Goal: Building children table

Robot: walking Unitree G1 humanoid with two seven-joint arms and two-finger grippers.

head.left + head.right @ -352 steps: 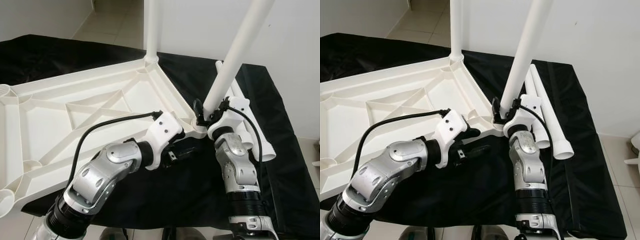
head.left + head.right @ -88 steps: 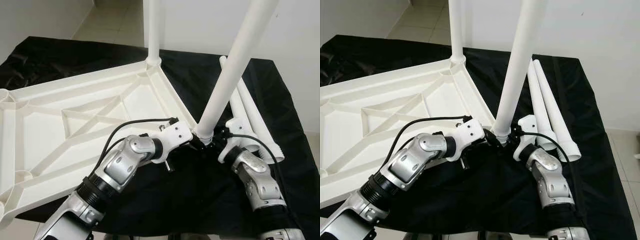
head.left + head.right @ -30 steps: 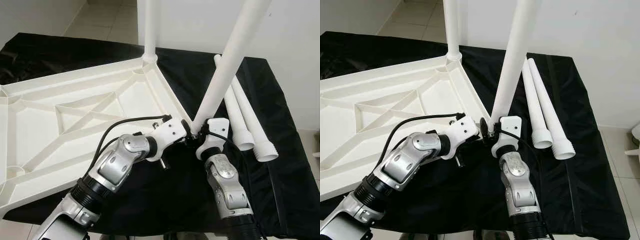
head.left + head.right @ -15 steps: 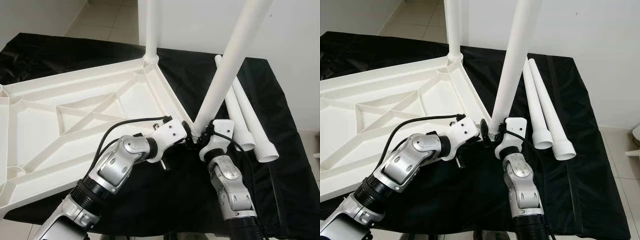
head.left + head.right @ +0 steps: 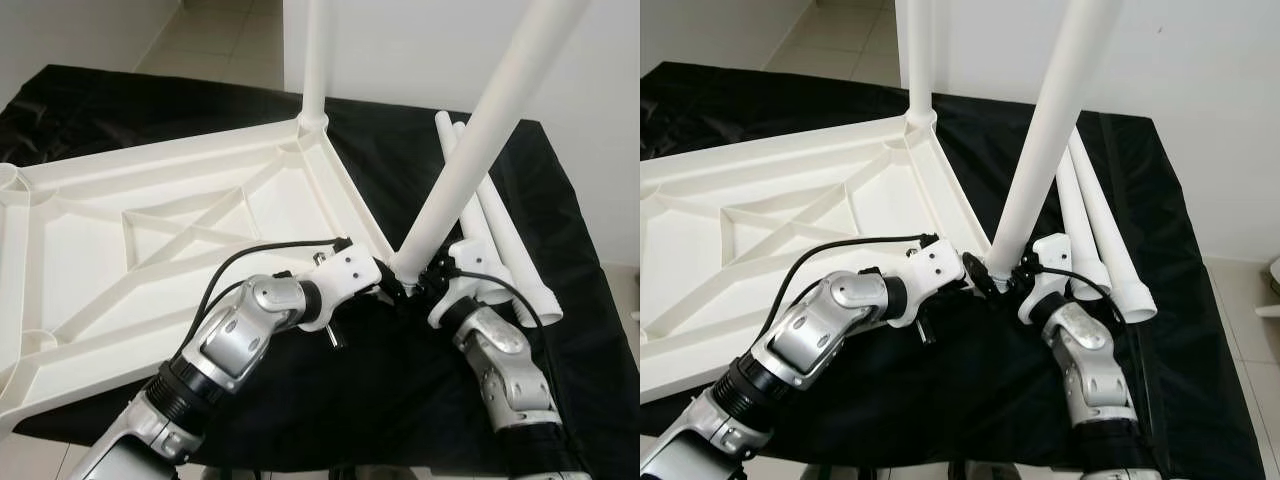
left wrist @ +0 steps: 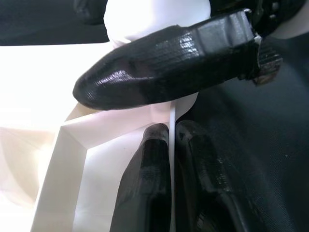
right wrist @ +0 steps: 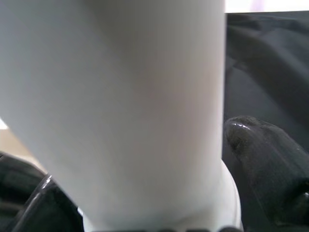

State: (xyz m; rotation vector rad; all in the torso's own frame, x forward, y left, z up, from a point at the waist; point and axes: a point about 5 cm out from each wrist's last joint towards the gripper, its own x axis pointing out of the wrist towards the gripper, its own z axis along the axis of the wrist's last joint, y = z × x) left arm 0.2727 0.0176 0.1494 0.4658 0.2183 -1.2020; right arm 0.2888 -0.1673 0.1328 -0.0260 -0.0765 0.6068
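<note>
With the right gripper (image 5: 425,283) clamped around the tilted table leg (image 5: 478,138), apparently unseated, straighten it over the tabletop (image 5: 150,250) corner socket while the left gripper (image 5: 388,285) pinches the rim.

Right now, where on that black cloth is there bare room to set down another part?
Bare cloth lies behind the upturned tabletop, and in front between the two arms. It is crowded at the near corner, where the left hand and right hand meet the tilted leg, and beside it where two spare legs lie.
</note>
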